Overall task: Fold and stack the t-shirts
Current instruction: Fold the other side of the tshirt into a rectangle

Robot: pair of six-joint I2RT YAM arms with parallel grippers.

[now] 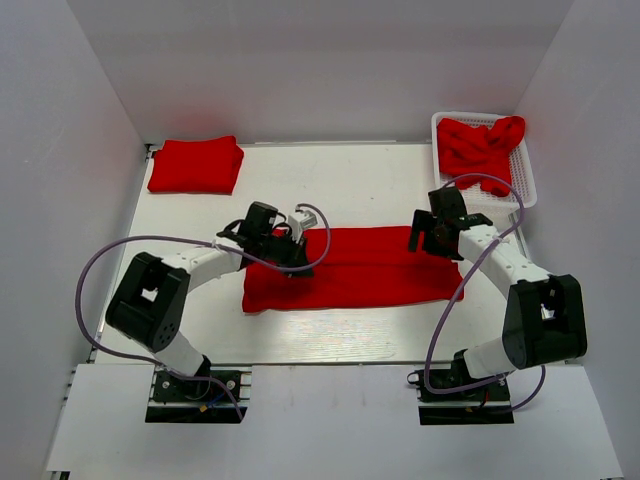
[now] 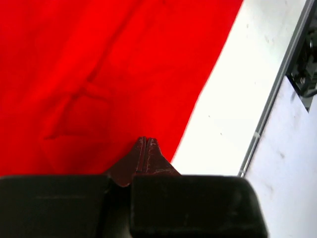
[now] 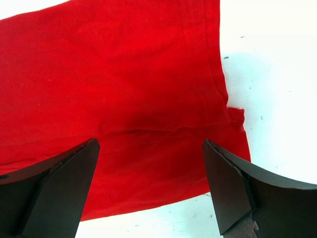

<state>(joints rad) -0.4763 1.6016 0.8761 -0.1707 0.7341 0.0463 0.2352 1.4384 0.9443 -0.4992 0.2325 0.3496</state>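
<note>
A red t-shirt, folded into a long strip, lies flat across the middle of the table. My left gripper is low over its left part. In the left wrist view the fingers are pressed together with the red cloth beneath them and none between them. My right gripper hovers over the strip's right end. In the right wrist view it is wide open above the cloth. A folded red t-shirt lies at the far left. Crumpled red t-shirts fill the basket.
The white mesh basket stands at the far right corner against the wall. White walls close in the table on three sides. The table's near edge has a metal rail, close to the left gripper.
</note>
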